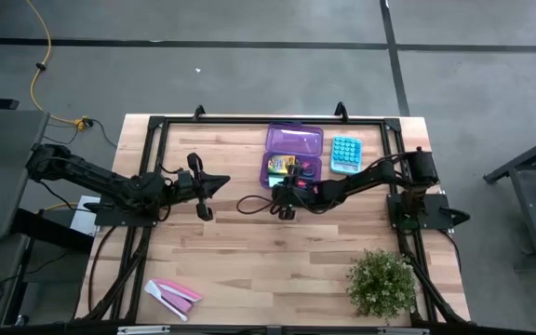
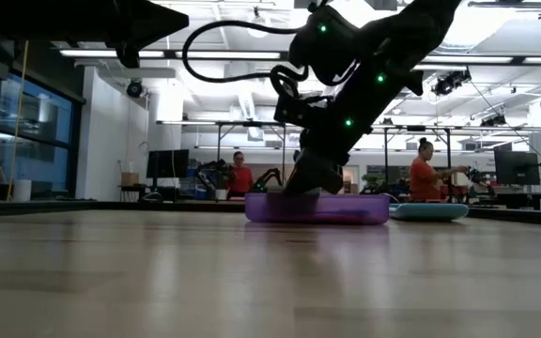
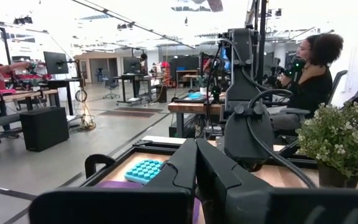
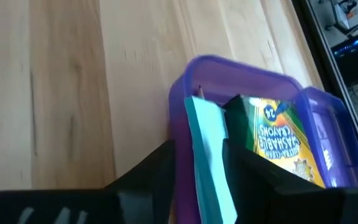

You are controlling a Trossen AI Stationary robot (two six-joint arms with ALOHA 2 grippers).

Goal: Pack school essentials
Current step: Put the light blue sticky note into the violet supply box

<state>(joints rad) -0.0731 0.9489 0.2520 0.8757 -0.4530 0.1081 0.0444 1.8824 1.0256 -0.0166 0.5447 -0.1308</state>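
The purple case (image 1: 294, 154) lies open just above the frame's centre in the high view, its long axis running up-frame, the crayon box (image 4: 284, 146) inside. Over its lower edge the right gripper (image 4: 197, 163) is closing around a teal pad (image 4: 207, 155), standing on edge and pointing into the case. I'd guess it's light, thin and bendy, best held by its flat faces. Left of centre, the left gripper (image 1: 208, 186) waits, fingers pressed together.
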